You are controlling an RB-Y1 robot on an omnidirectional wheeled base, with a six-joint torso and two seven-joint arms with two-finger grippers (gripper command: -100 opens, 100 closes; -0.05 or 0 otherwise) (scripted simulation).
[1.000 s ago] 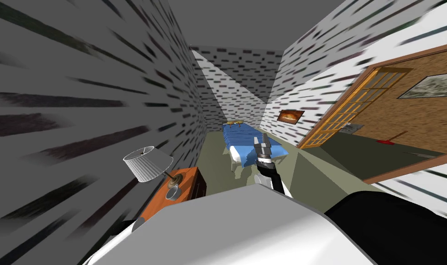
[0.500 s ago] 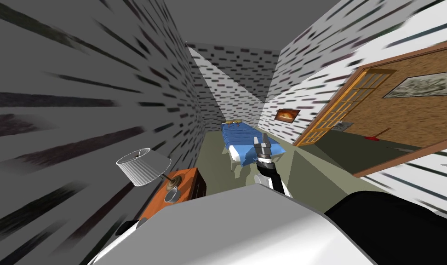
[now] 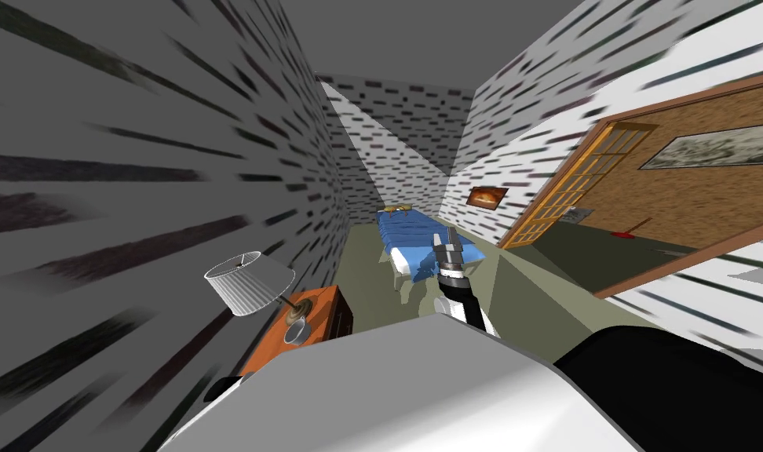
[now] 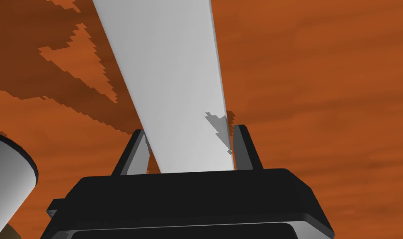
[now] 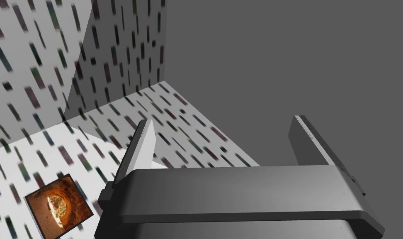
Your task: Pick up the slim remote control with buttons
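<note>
The slim remote control (image 4: pixel 176 83) is a plain light grey bar lying on the orange-brown wooden top of the nightstand (image 4: pixel 321 83); no buttons are visible on it. My left gripper (image 4: pixel 189 129) straddles its near end, shut on it, with one finger (image 4: pixel 134 153) against one long side and the other against the opposite side. My right gripper (image 3: pixel 448 249) is raised in front of me towards the bed, and its fingers (image 5: pixel 140 145) stand wide open with nothing between them.
The nightstand (image 3: pixel 271 345) stands at my left against the wall, with a lamp (image 3: pixel 250 286) and a small grey cup (image 3: pixel 293 333) on it. A grey round object (image 4: pixel 8 178) sits close beside my left gripper. A blue bed (image 3: pixel 419 239) lies ahead, and an open doorway (image 3: pixel 607 220) is at the right.
The head view has turned slightly, so the doorway and lamp have drifted in it. My left fingers have come in from wide open onto the remote. The right arm is still.
</note>
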